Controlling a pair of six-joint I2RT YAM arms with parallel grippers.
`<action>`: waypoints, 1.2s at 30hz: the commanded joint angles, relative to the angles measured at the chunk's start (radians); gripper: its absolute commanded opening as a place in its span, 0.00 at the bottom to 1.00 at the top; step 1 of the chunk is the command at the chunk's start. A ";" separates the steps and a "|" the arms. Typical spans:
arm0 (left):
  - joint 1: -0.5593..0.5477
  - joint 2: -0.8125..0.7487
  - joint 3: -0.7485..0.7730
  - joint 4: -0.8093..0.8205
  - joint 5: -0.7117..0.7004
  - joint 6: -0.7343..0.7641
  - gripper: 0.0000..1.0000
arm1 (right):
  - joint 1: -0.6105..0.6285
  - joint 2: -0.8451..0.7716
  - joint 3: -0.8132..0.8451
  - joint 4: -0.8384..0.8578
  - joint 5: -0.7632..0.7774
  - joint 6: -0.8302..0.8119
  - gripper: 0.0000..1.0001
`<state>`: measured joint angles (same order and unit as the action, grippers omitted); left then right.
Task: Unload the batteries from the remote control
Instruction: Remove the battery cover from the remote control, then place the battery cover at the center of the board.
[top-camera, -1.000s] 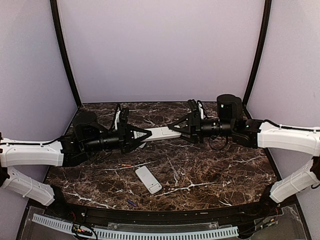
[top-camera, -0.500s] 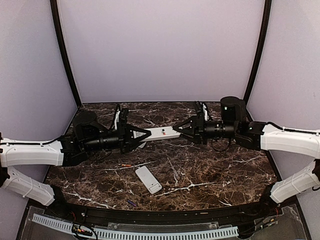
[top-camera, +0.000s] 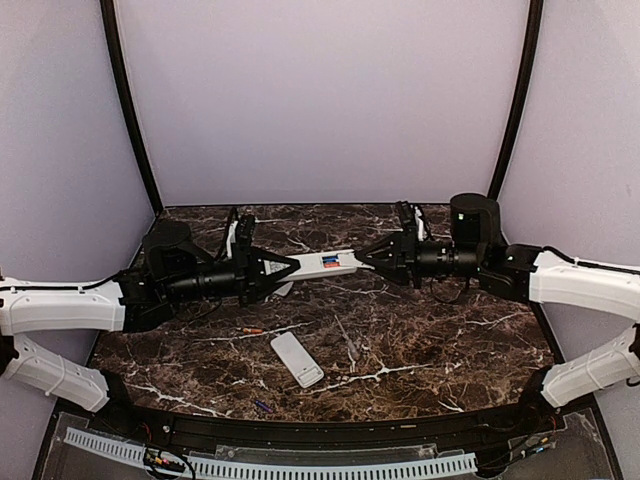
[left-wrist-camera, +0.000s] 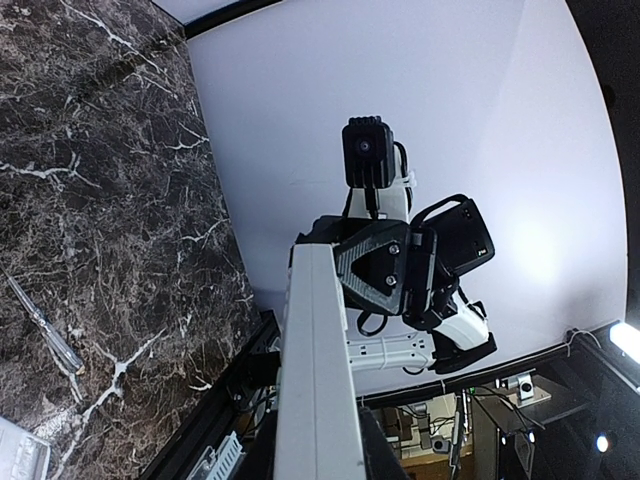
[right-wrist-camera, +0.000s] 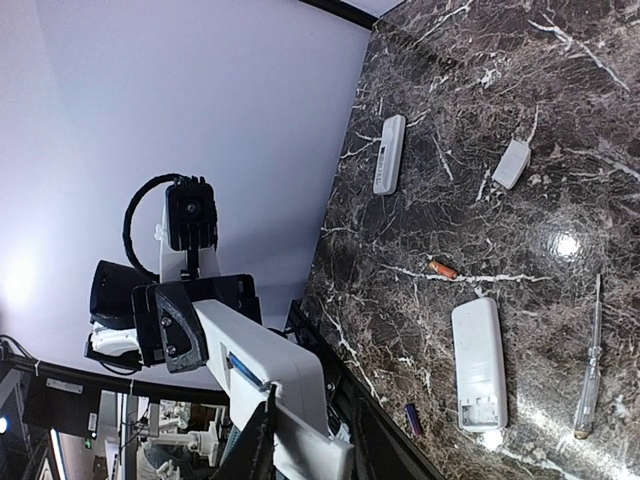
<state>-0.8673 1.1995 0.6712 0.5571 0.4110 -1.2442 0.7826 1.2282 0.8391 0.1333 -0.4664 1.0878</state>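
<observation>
The left gripper squeezes an end of the white remote above the bench's middle; the right gripper is closing on its sliding battery cover. An orange battery lies nearer the front. A hard tug could drop the remote.

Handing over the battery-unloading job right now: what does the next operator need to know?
Left gripper: shut on one end of the raised remote, held off the table.
Right gripper: closing on its half-slid battery cover.
Loose on the table: orange battery, purple battery, second remote, white cover, screwdriver.
Done: two cells are out.
Left: the raised remote shows a patch of colour mid-body, possibly cells still inside; check and free them.
</observation>
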 joint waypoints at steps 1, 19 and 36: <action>0.004 -0.057 -0.014 0.027 0.008 -0.004 0.00 | -0.011 -0.043 -0.033 -0.021 0.029 0.004 0.16; 0.127 -0.055 -0.014 -0.162 0.104 0.092 0.00 | -0.036 -0.156 -0.011 -0.044 0.039 -0.007 0.00; 0.542 -0.058 -0.053 -0.405 0.466 0.449 0.00 | -0.029 0.158 0.327 -0.656 0.433 -0.396 0.00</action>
<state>-0.3935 1.1648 0.6445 0.2066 0.7559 -0.9161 0.7525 1.2984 1.1259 -0.4282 -0.1329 0.7742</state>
